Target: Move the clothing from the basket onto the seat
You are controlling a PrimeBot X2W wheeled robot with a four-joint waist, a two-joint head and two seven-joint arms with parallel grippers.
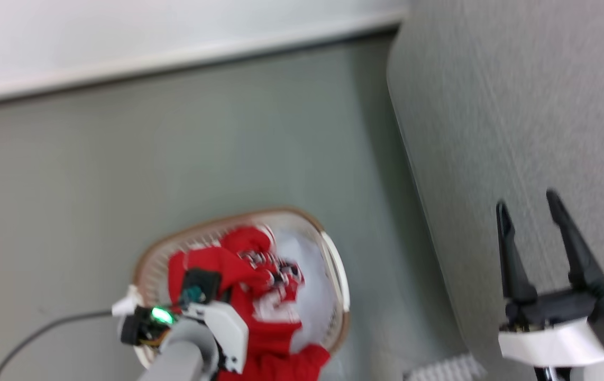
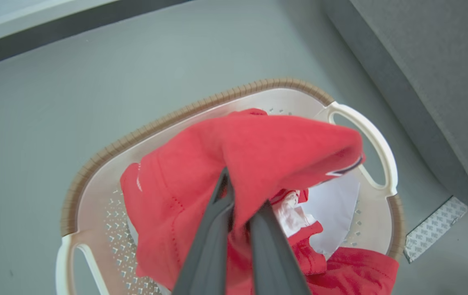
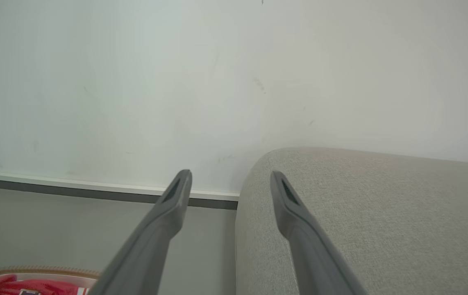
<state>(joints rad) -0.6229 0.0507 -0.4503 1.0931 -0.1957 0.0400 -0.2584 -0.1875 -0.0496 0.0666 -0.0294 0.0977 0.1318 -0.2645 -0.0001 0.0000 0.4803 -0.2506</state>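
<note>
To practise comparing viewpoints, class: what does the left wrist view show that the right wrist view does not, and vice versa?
Left wrist, not right wrist: the left tool shut on the clothing, and the white handle of the basket. Right wrist, not left wrist: the open right tool and a wide expanse of wall. Both: the basket, clothing, grey seat and floor.

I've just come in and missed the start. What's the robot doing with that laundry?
The left gripper has its fingers shut on a fold of red clothing over the basket, which stands on the floor beside the seat. More red and white cloth lies in the basket. The right gripper hangs open above the seat, holding nothing. No clothing lies on the part of the seat in view.
</note>
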